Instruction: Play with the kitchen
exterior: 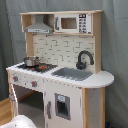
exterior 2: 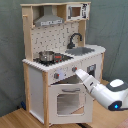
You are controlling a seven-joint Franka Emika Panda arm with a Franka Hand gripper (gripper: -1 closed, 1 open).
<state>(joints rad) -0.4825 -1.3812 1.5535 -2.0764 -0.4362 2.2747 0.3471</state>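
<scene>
Grey curtain behind, wood floor (exterior 2: 20, 120) below. The kitchen (exterior: 60, 75) stands upright against the curtain in both exterior views. Second exterior view gives me the arm (exterior 2: 107, 92) reaching in from the second exterior view's right, tool (exterior 2: 78, 74) at the knob panel above the oven door (exterior 2: 67, 97); tool spread I cannot tell. First exterior view shows only a white edge at bottom left. Small pot (exterior: 31, 61) on stovetop.

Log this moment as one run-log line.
arm: reaching at toy kitchen front | hand: by knob panel above oven door | pot: on stovetop
</scene>
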